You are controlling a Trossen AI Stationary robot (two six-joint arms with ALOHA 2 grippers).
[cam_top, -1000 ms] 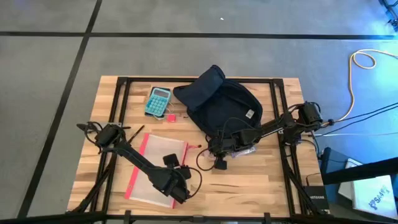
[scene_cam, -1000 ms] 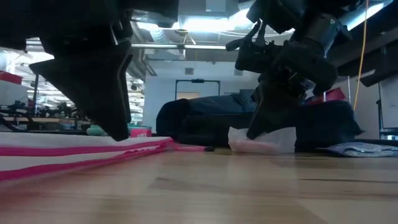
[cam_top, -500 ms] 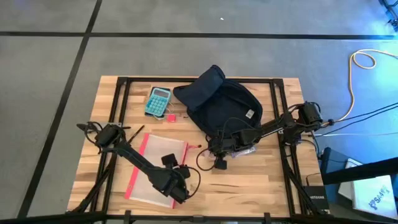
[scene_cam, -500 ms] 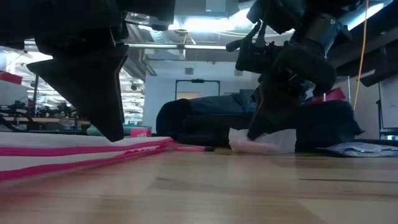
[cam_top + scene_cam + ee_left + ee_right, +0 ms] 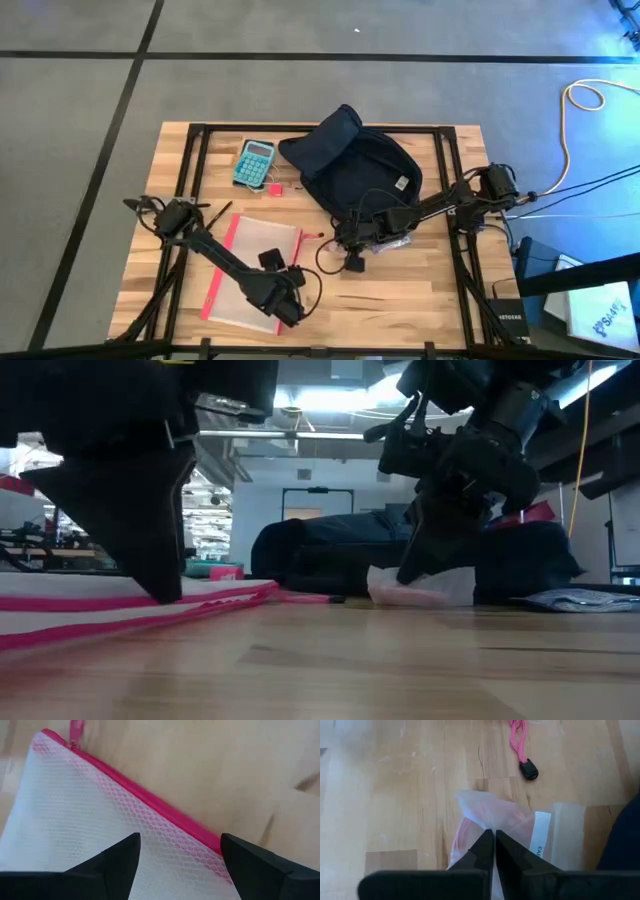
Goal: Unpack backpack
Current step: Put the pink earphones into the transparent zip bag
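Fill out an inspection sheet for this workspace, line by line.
Surface: wooden table, slatted top on a black frame.
Job's things: navy backpack lying at the far middle of the table.
Clutter: teal calculator; mesh zip pouch with pink edging; small clear plastic bag; pink cord.
Grippers: left pincer open over the pouch; right pincer shut on the plastic bag beside the backpack.
Cables: yellow cable and dark leads on the floor by the right arm.
Surroundings: grey floor with black tape lines; no person seen.
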